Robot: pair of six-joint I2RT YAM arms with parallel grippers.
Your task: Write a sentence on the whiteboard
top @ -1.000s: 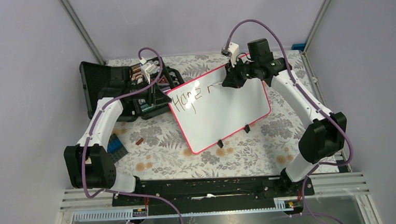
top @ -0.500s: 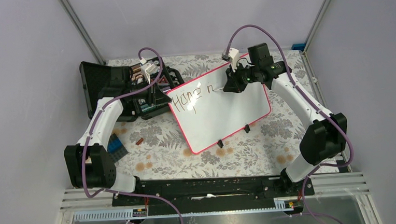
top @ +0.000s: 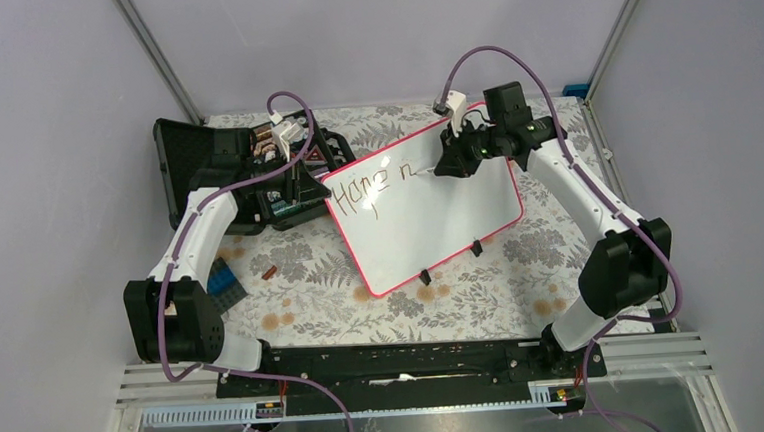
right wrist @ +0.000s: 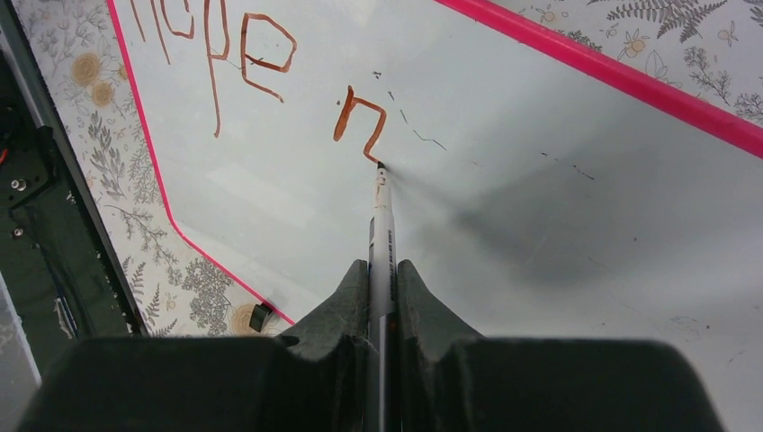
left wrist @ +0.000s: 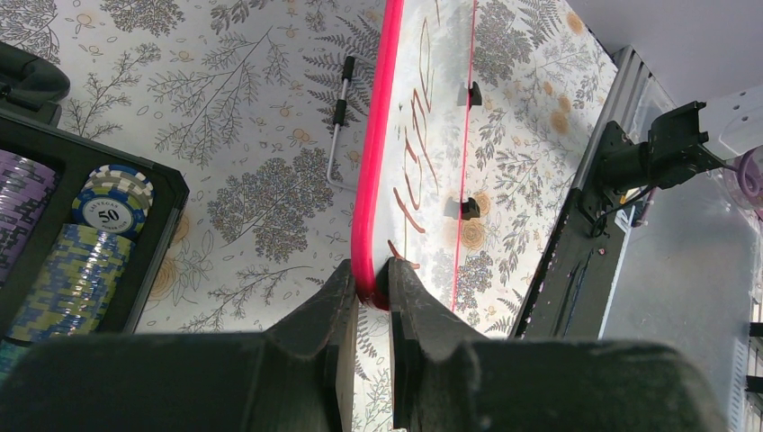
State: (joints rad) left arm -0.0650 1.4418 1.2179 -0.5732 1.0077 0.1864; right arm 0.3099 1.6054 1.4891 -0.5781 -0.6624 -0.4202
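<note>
The whiteboard [top: 428, 218], white with a pink-red rim, lies tilted on the floral table. Brownish handwriting on it reads "Hope n" [top: 371, 189], the start of the sentence. My right gripper [top: 452, 160] is over the board's far edge, shut on a thin marker [right wrist: 381, 229]. The marker's tip touches the board at the foot of the "n" [right wrist: 358, 115]. My left gripper [left wrist: 371, 270] is shut on the whiteboard's pink rim [left wrist: 376, 153] at its left corner, one finger on each side.
A black case [top: 209, 156] with stacked poker chips [left wrist: 101, 202] stands behind the left arm. A blue object [top: 224, 281] and a small brown piece [top: 269, 273] lie at the left. Two black clips [top: 425, 274] sit on the board's near edge. A metal handle [left wrist: 337, 117] lies by the rim.
The right gripper has moved slightly right with the marker; the stroke after "Hope" has grown into a full "n". The left arm and the board have stayed still.
</note>
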